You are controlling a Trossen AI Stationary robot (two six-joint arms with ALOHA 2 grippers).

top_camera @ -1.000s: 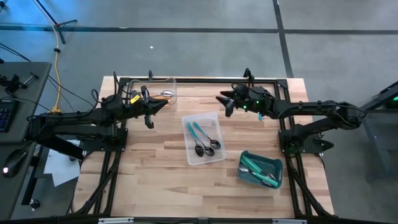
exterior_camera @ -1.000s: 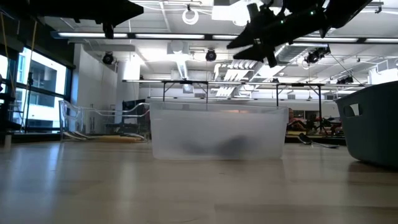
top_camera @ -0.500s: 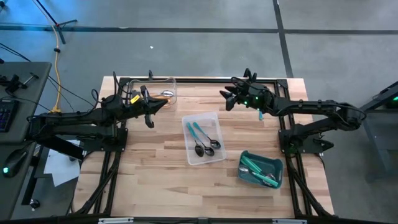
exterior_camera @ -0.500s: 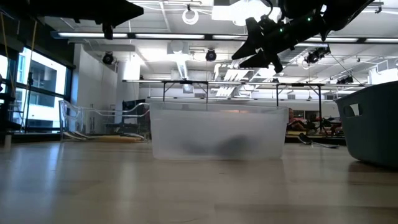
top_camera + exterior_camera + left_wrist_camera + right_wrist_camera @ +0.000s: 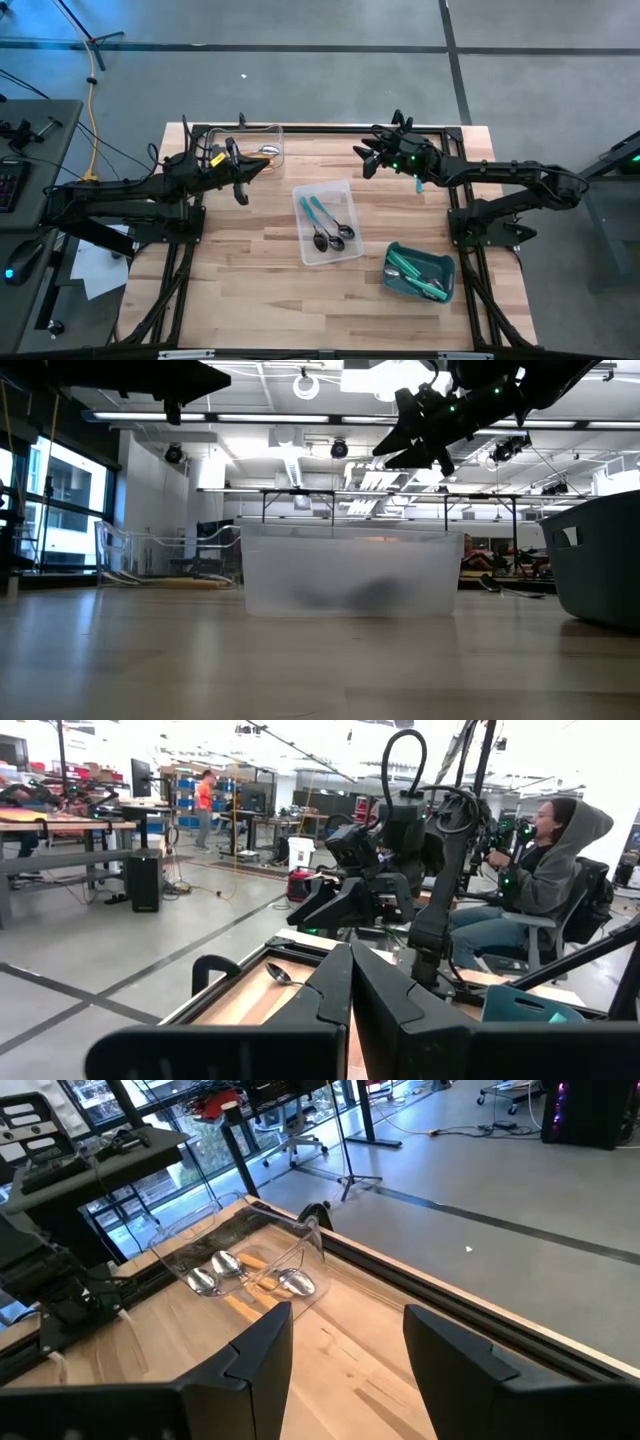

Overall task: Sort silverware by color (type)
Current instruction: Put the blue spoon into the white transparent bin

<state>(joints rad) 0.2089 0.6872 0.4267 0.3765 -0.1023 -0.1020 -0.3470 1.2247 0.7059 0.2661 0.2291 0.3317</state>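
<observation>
Three teal-handled spoons lie in a clear tray at the table's middle. Several orange-handled spoons lie in a second clear tray at the far left. Green- and teal-handled spoons fill a teal bin at the near right. My left gripper hovers shut and empty beside the far-left tray. High over the far edge, right of centre, my right gripper is open and empty, pointing toward the far-left tray.
A black frame rail runs along the table's far edge. Bare wood stretches across the near left of the table. Beyond the table's right side a person sits in a chair.
My right gripper has turned a little and swung slightly toward the table's far edge, staying open and empty. The spoons and trays lie as before.
</observation>
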